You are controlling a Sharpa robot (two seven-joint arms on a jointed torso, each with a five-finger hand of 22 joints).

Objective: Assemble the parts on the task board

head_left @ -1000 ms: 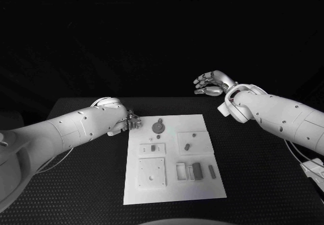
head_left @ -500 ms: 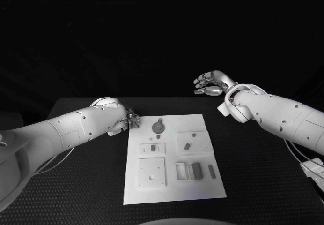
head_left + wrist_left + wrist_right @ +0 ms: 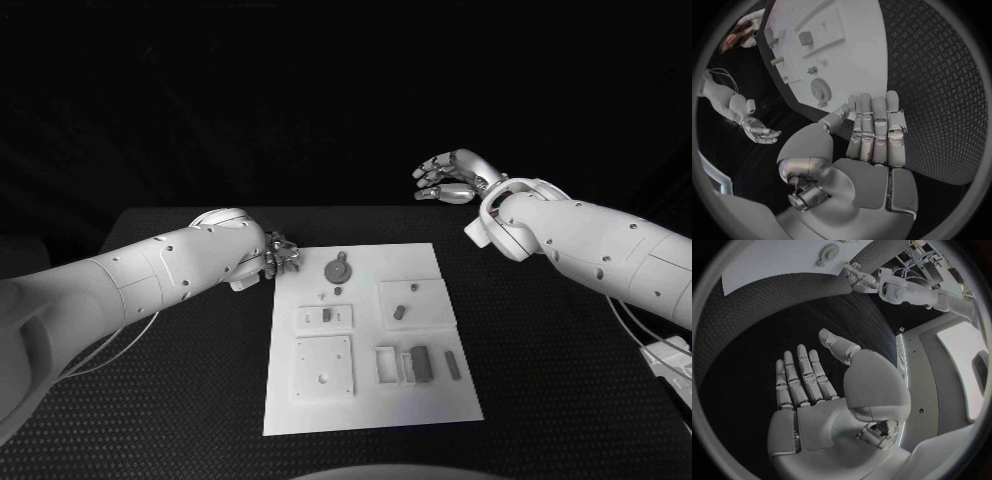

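Fingers straight and empty on the right hand, bent on the left, left hand (image 3: 277, 256) beside task board (image 3: 433, 400) (far corner), right hand (image 3: 454, 178) raised.

Dim, dark surroundings; wrist views fisheye-bent.

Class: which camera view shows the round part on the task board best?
The head view: the round part lies unobstructed at the board's far end, seen from above. The left wrist view shows it slanted; the right wrist view shows it small, at the rim.

A white task board (image 3: 368, 400) is laid on a black counter (image 3: 188, 400). The left hand (image 3: 278, 256) is held at its far left corner; the right hand (image 3: 450, 178) is raised, empty, beyond the counter.
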